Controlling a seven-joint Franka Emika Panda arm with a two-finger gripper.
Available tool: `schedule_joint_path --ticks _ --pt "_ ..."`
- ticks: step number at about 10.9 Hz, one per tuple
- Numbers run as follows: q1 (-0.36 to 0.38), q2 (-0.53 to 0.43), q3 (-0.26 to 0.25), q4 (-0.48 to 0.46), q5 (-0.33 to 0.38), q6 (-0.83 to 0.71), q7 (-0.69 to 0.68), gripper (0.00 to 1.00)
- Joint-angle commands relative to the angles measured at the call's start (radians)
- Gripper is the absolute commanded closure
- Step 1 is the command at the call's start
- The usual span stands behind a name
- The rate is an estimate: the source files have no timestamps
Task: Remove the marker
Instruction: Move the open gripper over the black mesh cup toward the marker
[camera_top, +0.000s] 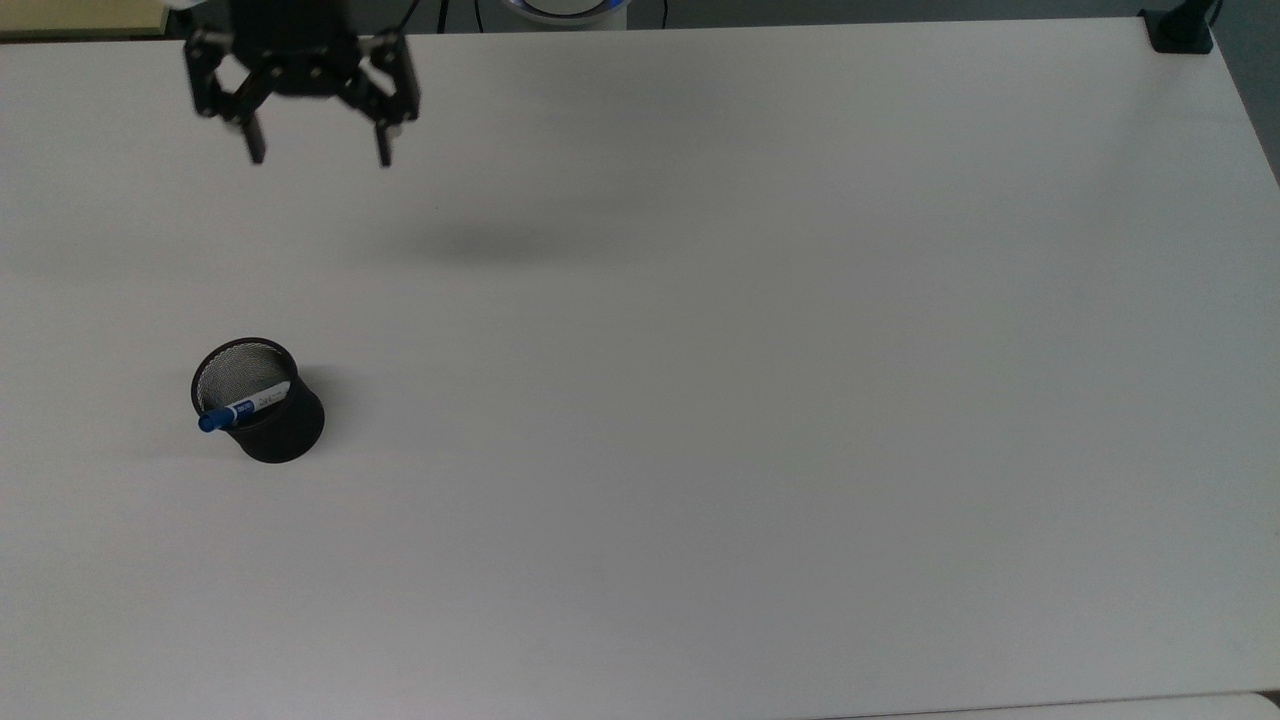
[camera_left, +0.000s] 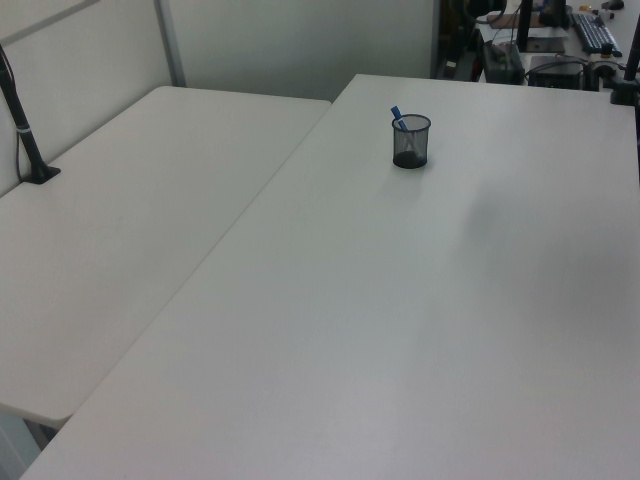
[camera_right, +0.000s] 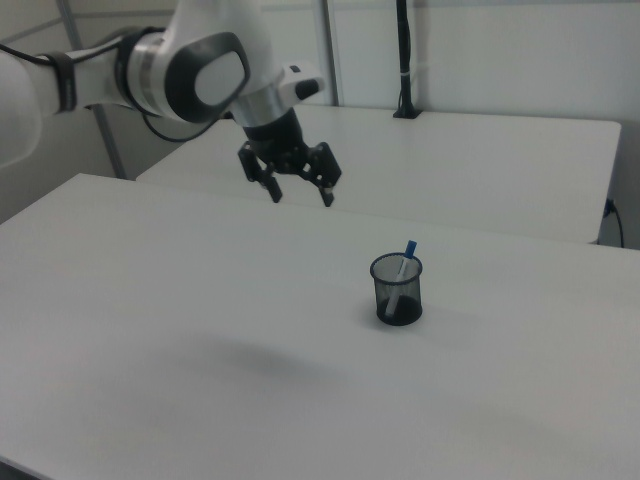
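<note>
A white marker (camera_top: 243, 407) with a blue cap leans inside a black mesh cup (camera_top: 272, 433) on the white table, at the top view's left. The marker (camera_left: 401, 121) pokes out of the cup (camera_left: 410, 148) in the left view, and the marker (camera_right: 404, 270) stands tilted in the cup (camera_right: 398, 296) in the right view. My gripper (camera_top: 319, 157) hangs open and empty high above the table, far from the cup, toward the top view's upper left. In the right view my gripper (camera_right: 301, 197) hovers up and to the left of the cup.
A second white table (camera_left: 120, 220) adjoins at the left view's left. A black clamp post (camera_top: 1180, 30) sits at the top view's upper right corner. A black pole (camera_left: 25, 130) is clamped on the second table. Desks with a keyboard (camera_left: 593, 30) lie beyond the left view's far edge.
</note>
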Motion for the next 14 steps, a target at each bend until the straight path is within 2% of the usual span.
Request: schedule_joint_path --ticks 1,7,12,14 --pt "-0.027 0.084 -0.010 0.000 0.021 0.249 0.006 0.00" --pt "-0.058 0.282 -0.011 -0.002 0.010 0.700 0.132 0.00" --pt "-0.082 0.350 -0.010 -0.007 0.008 0.772 0.133 0.00" --pt "-0.082 0.388 -0.011 -0.008 0.007 0.822 0.132 0.05"
